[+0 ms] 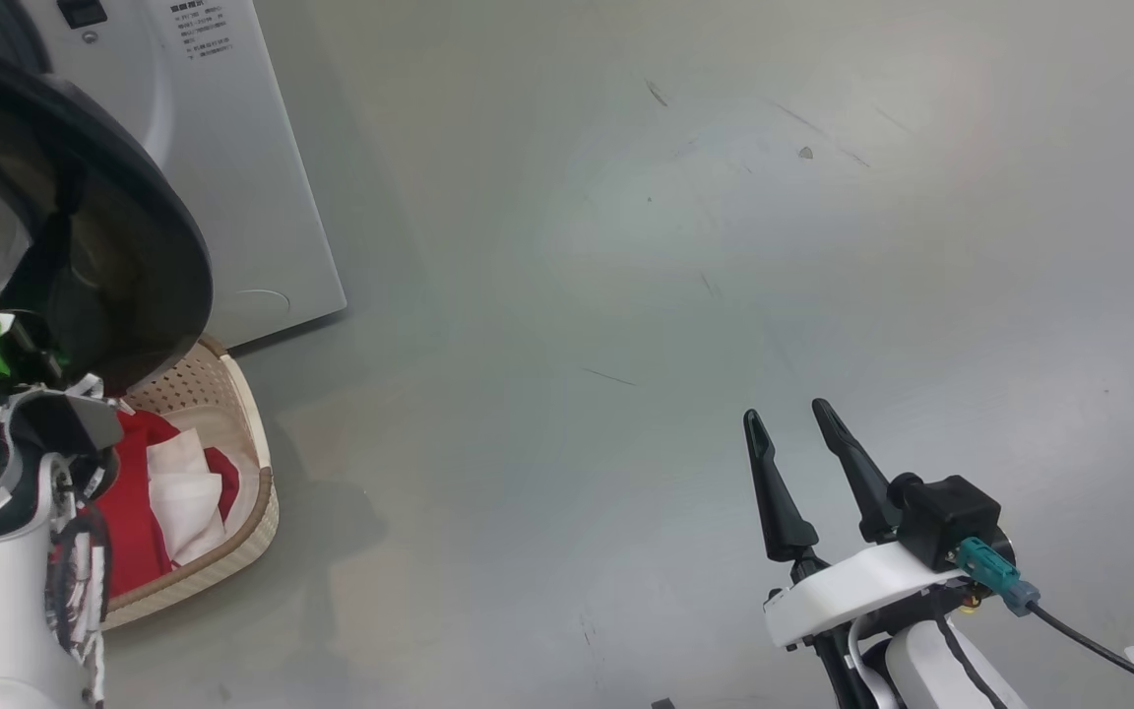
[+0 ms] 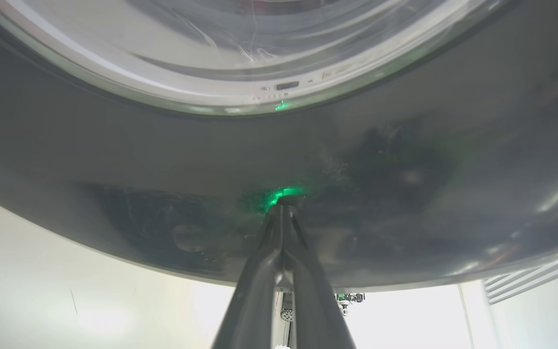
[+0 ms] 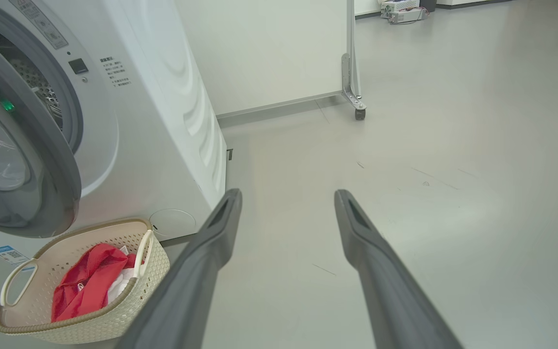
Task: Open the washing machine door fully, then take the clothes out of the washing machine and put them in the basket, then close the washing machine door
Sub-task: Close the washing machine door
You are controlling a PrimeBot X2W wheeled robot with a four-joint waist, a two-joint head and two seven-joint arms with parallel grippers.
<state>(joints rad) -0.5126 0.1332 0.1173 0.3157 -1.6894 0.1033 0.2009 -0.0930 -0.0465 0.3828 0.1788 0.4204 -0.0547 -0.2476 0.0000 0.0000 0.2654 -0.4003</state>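
I am reading the left gripper (image 2: 284,201) as pressed together, tips at the black rim of the washing machine door (image 2: 162,160). The right gripper (image 1: 786,414) is hanging spread apart and empty over the floor (image 1: 626,246). The clothes (image 3: 85,281) are lying in the basket (image 3: 114,317), just in front of the washing machine (image 3: 162,145).
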